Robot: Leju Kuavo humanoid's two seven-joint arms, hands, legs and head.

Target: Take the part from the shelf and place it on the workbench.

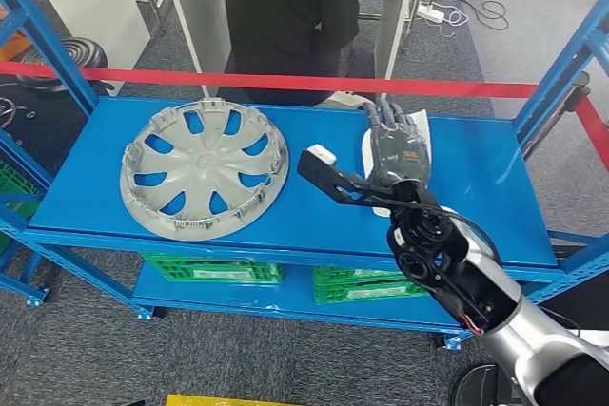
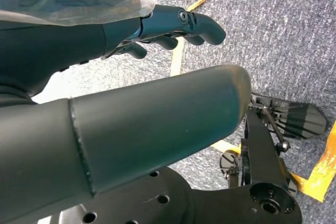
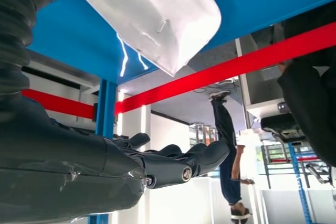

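Blue shelf [image 1: 488, 187]: white part [image 3: 158, 19] under right robot hand [image 1: 397, 145].

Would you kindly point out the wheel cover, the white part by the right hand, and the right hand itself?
wheel cover [image 1: 203, 168]: head view, on its hub.
white part [image 3: 158, 19]: right wrist view, on its broad pale face.
right hand [image 1: 396, 149]: head view, on the back of the hand.

Right hand [image 1: 396, 146] outstretched, fingers apart; left hand [image 2: 166, 30] hanging, loosely open.
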